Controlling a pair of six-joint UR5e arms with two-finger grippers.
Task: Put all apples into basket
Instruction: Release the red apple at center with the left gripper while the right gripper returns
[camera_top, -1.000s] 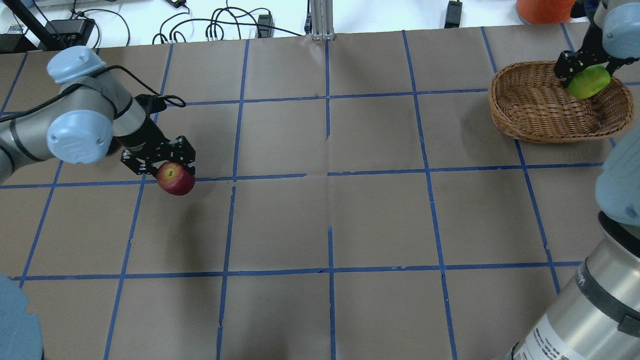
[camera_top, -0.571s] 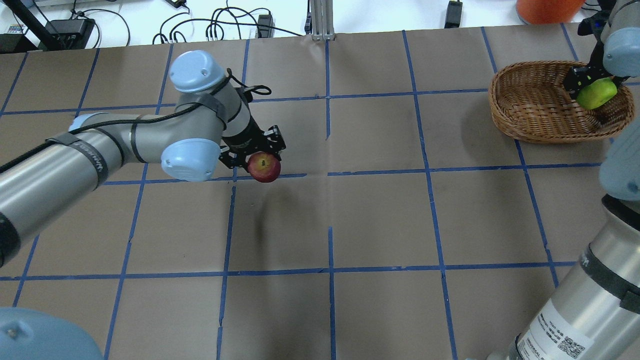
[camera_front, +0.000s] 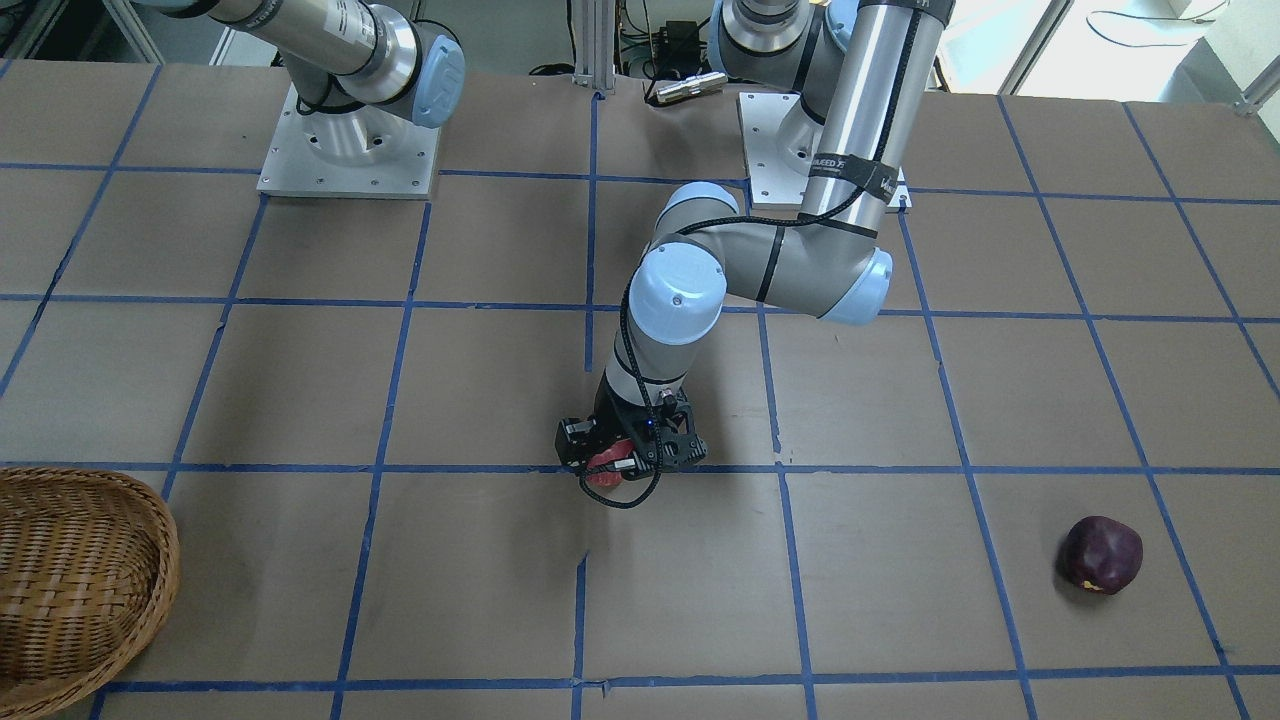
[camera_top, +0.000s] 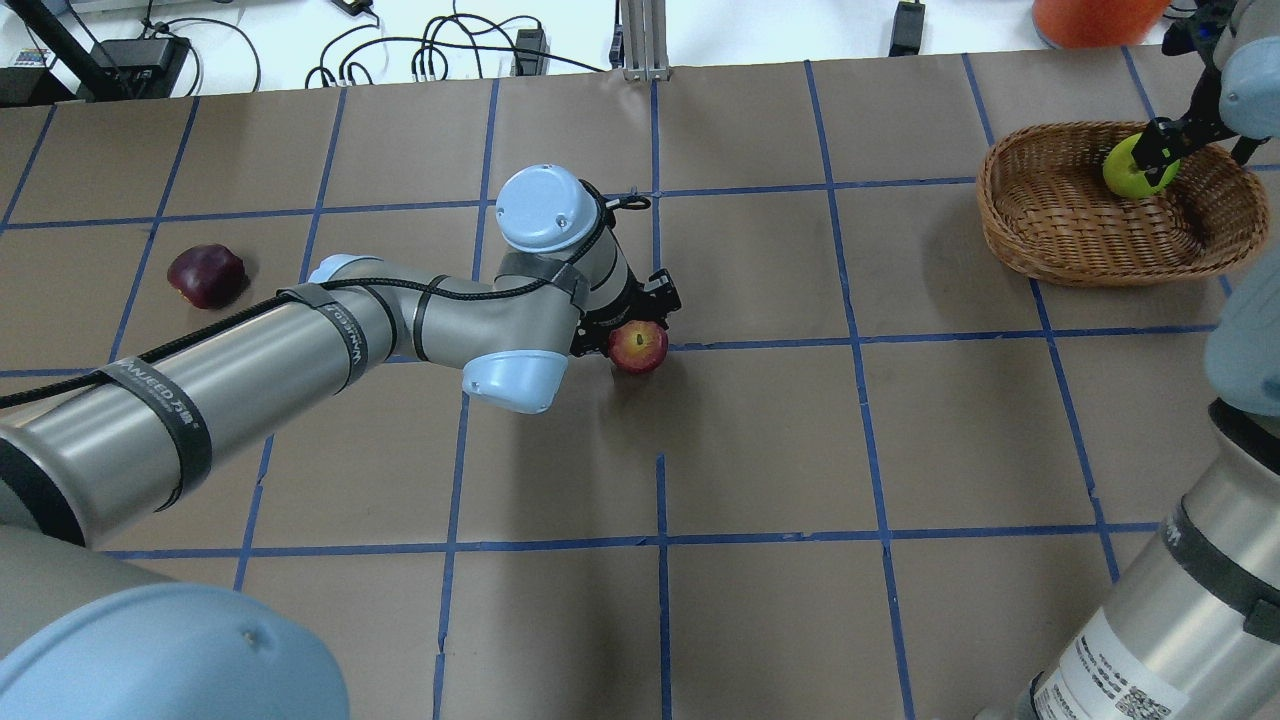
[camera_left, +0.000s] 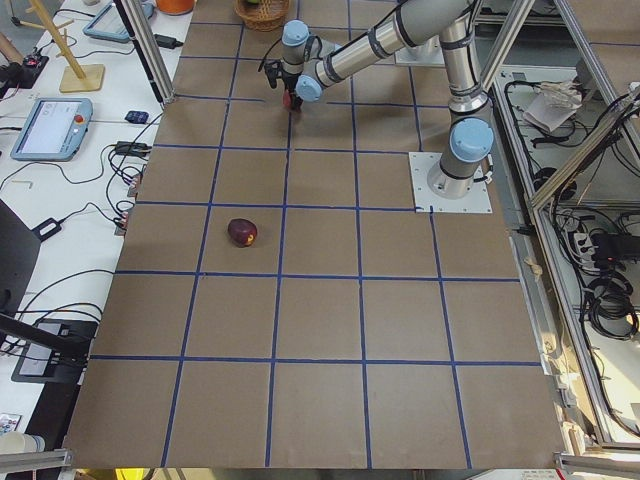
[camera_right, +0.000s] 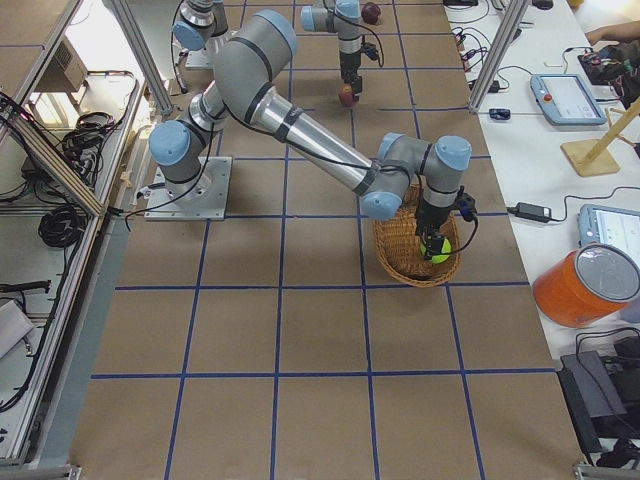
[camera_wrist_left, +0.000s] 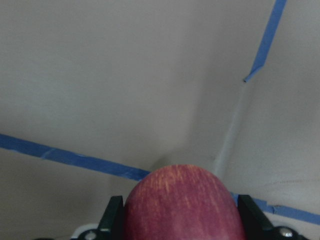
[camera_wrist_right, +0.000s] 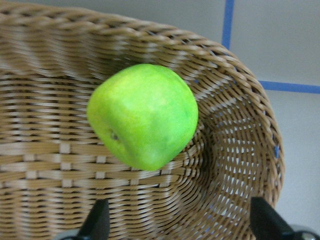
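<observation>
Overhead exterior: left gripper (camera_top: 630, 328) out at mid-table, clamped on the red apple (camera_top: 639, 348), right beside a blue tape line (camera_top: 760, 344). Left wrist view confirms it: one finger (camera_wrist_left: 113, 220) pressed to each side of the fruit, brown table (camera_top: 780, 440) beyond it. Can't tell how far the apple is off the surface.

Right wrist view: right gripper (camera_wrist_right: 181, 225) over the basket (camera_wrist_right: 60, 30), fingers (camera_wrist_right: 98, 222) spread wide with nothing between them. Green apple (camera_wrist_right: 144, 115) lies loose ahead of them, inside the rim, against the inner weave near the curved end. Overhead puts the basket at the far right of the table, well apart from the left gripper.

Dark apple (camera_top: 206, 277) sits alone on the table on the robot's left side, well apart from both grippers and from the basket. Front-facing view shows a small yellow spot low on its skin.
</observation>
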